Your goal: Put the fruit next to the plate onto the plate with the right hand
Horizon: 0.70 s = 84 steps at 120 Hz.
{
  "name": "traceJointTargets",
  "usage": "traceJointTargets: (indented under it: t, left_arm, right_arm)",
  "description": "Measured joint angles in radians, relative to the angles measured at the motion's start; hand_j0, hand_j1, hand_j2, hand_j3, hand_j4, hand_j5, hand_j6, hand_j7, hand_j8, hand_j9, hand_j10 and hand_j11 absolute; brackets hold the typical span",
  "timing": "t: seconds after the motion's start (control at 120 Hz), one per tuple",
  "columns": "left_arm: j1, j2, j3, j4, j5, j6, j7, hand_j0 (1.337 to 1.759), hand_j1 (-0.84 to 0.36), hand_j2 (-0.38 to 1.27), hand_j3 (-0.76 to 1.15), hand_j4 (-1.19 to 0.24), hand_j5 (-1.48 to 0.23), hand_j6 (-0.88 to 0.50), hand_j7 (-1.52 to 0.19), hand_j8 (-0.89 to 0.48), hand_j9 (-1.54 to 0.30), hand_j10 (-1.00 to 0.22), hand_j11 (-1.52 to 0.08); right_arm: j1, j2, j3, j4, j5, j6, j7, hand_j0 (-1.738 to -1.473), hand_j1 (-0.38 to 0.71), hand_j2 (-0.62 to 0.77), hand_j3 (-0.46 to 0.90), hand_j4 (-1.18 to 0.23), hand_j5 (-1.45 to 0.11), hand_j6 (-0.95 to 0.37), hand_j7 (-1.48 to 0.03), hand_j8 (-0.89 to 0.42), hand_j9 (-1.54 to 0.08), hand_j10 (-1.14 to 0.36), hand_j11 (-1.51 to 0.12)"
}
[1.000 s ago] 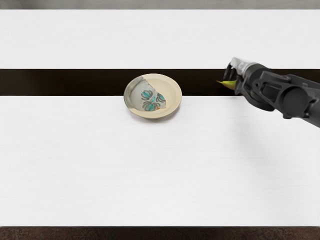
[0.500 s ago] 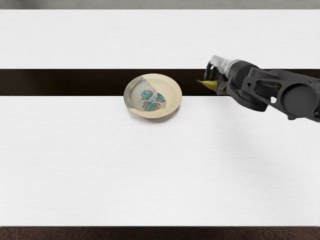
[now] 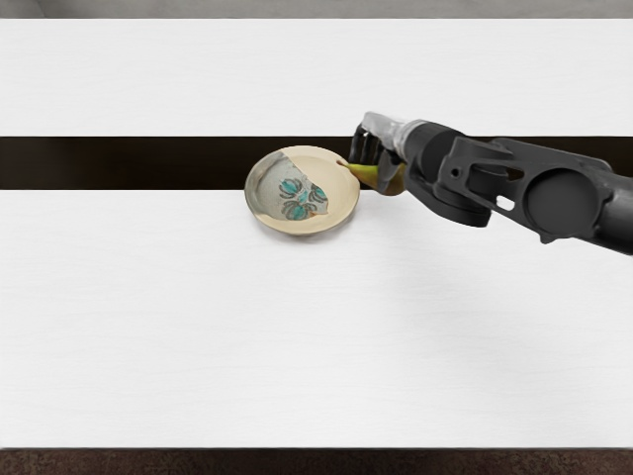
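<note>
Head view only, so tell me: where is the fruit (image 3: 364, 174) sitting?

— It is hanging in the right hand (image 3: 381, 143), with its yellow-green tip poking out over the right rim of the plate (image 3: 331, 168). The fingers (image 3: 358, 146) are curling down around it, holding it.

— What is changing?

— A second ago the hand was carrying the fruit well to the right of the plate, over the dark gap (image 3: 119, 163) in the table (image 3: 297, 346). It is now arriving at the plate's edge, so I am judging the carry nearly done, with only the last reach inward and the release remaining. The plate itself is staying put.

— Anything you are struggling to see?

— The hand is covering most of the fruit, so I am not naming its kind. I cannot tell whether its tip is touching the rim or floating above it. No left arm is showing.
</note>
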Motion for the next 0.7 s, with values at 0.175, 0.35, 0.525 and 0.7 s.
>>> traceJointTargets:
  t: [0.175,0.35,0.525,0.7]
  left_arm:
    - [0.0,0.0,0.0,0.0,0.0,0.0,0.0,1.658,0.35,0.0,0.0,0.0,0.0,0.0,0.0,0.0,0.0,0.0,0.0]
    - [0.0,0.0,0.0,0.0,0.0,0.0,0.0,1.658,0.35,0.0,0.0,0.0,0.0,0.0,0.0,0.0,0.0,0.0,0.0]
    - [0.0,0.0,0.0,0.0,0.0,0.0,0.0,1.658,0.35,0.0,0.0,0.0,0.0,0.0,0.0,0.0,0.0,0.0,0.0]
    - [0.0,0.0,0.0,0.0,0.0,0.0,0.0,1.658,0.35,0.0,0.0,0.0,0.0,0.0,0.0,0.0,0.0,0.0,0.0]
  right_arm:
    - [0.011,0.033,0.013,0.0,0.0,-0.001,0.0,-1.658,0.29,0.34,0.0,-0.67,-0.87,-0.63,-0.87,-0.58,-0.88,-0.53,-0.86]
    - [0.015,0.064,0.029,-0.001,-0.001,-0.002,0.0,-1.658,0.29,0.34,0.0,-0.67,-0.87,-0.63,-0.87,-0.59,-0.88,-0.54,-0.87]
    - [0.015,0.113,0.033,-0.005,-0.001,-0.013,0.0,-1.658,0.28,0.35,0.0,-0.67,-0.89,-0.64,-0.88,-0.58,-0.89,-0.54,-0.88]
    - [0.014,0.164,0.032,-0.017,-0.002,-0.022,0.0,-1.657,0.29,0.36,0.0,-0.68,-0.89,-0.64,-0.88,-0.59,-0.89,-0.54,-0.88]
